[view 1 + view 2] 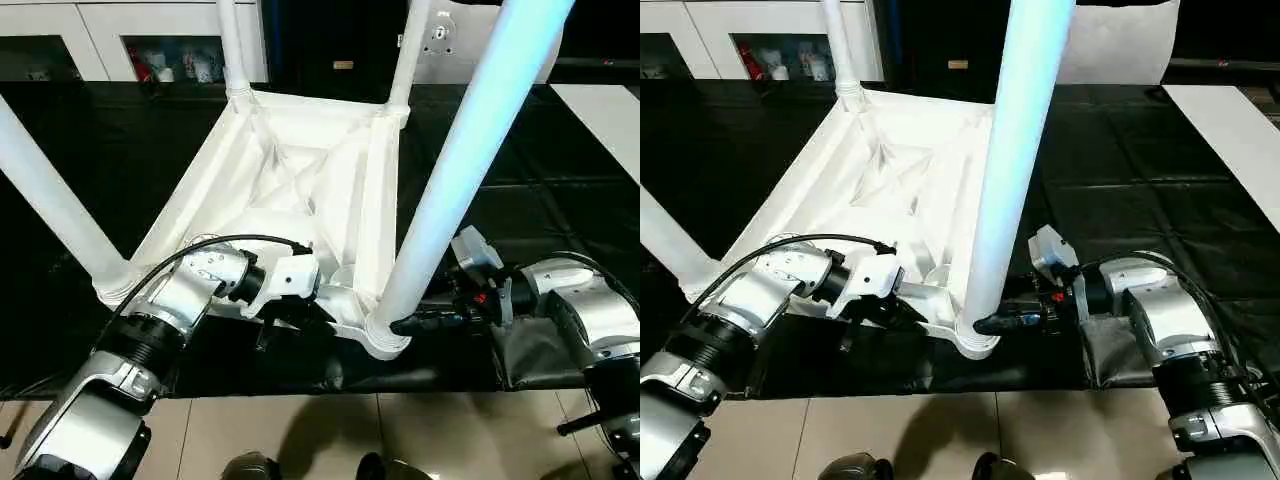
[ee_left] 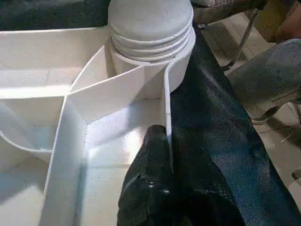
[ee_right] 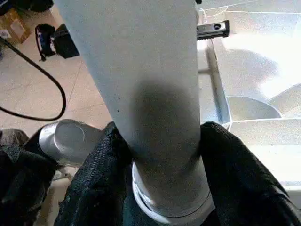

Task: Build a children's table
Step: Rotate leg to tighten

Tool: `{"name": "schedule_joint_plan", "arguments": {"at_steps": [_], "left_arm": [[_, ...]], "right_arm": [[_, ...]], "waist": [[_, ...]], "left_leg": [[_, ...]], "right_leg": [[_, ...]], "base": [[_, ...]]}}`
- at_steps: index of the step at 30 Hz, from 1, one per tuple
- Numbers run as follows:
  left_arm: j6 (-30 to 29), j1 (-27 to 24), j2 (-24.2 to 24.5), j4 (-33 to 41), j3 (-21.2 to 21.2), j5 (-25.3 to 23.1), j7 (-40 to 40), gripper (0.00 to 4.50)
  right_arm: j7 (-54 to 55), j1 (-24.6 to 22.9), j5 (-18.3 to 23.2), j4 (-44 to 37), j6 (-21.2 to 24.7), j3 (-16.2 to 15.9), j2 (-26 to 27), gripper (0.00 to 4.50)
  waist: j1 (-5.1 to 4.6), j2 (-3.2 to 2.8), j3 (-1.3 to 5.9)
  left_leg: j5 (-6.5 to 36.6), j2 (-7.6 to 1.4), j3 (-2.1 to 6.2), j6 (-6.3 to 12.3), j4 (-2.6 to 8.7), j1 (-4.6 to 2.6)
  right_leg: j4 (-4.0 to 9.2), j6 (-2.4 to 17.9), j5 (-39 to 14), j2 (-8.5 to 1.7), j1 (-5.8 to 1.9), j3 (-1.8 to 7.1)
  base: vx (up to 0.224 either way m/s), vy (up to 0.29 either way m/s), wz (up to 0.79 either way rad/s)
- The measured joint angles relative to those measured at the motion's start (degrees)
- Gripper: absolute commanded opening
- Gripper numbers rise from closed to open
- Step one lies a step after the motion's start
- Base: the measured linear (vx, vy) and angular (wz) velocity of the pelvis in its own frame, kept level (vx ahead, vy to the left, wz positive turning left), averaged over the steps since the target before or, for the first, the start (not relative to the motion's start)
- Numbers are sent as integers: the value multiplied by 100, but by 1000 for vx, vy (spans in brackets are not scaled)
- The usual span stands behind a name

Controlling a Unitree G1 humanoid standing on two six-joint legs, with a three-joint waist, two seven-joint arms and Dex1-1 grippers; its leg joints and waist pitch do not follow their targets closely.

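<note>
Risk first: the near leg [image 1: 470, 150] is standing in its corner socket [image 1: 385, 335] and could be sitting crooked; if I am twisting or pushing it off-axis, I judge it could bind in the threads or lever the whole top sideways. My right gripper [image 3: 160, 155] is wrapping the leg just above the socket, fingers [image 3: 101, 174] pressing on either side, about half open around the tube. My left gripper [image 2: 155, 155] is pinching the thin side wall of the upturned tabletop [image 1: 290, 170], nearly shut on it, steadying the frame. The children's table is lying upside down on the black mat [image 1: 520, 190], all four legs pointing up.
</note>
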State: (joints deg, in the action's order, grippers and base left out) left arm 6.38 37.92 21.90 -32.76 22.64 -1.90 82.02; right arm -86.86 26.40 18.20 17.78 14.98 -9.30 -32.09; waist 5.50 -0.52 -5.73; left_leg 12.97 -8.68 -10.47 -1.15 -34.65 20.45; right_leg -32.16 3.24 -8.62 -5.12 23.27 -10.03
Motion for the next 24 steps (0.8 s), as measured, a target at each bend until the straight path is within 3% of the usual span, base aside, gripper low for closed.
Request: {"name": "schedule_joint_plan", "arguments": {"at_steps": [6,10,12,16,19,21,24], "left_arm": [[-669,36,-117,-21,-226,-38,-492,0],[-1470,93,-509,-34,-473,-257,-1552,0],[-1690,99,-754,-34,-507,-282,-1932,0],[-2231,168,-1165,-33,-691,-411,-2842,0],[-2590,256,-1562,-33,-781,-547,-3526,0],[-2668,287,-1671,-33,-788,-561,-3710,0],[-2674,288,-1685,-24,-780,-561,-3732,0]], "right_arm": [[1123,-246,20,-480,709,350,373,196],[2988,-323,-248,-719,1233,851,1115,196],[3610,-315,-357,-825,1413,998,1299,196],[5094,-109,-760,-1007,1867,1213,2004,196],[6127,-31,-963,-1061,1939,1408,2499,196],[6349,-33,-988,-1089,1906,1408,2536,251],[6346,-99,-975,-1097,1753,1408,2580,271]], "waist": [[-44,-5,3],[-355,1,-1],[-445,1,-1],[-474,-25,14],[-454,-32,17],[-438,-33,18],[-412,-36,20]], "left_leg": [[-12,0,-1,-18,-1,-13],[-6,-3,-11,-57,1,-27],[-6,-4,-11,-56,8,-30],[-19,-16,-5,-46,25,-32],[-22,-18,-5,-39,25,-28],[-15,-17,-7,-30,25,-27],[-10,-16,-11,-25,28,-26]], "right_leg": [[-9,1,6,0,-3,4],[-2,0,17,3,-24,6],[2,-2,18,4,-25,1],[5,-3,15,16,-23,-8],[17,-4,14,16,-20,-9],[29,-6,13,16,-19,-7],[29,-10,10,15,-17,-4]], "base": [[0,0,0],[0,0,0],[0,0,0],[0,0,0],[0,0,0],[0,0,0],[0,0,0]]}}
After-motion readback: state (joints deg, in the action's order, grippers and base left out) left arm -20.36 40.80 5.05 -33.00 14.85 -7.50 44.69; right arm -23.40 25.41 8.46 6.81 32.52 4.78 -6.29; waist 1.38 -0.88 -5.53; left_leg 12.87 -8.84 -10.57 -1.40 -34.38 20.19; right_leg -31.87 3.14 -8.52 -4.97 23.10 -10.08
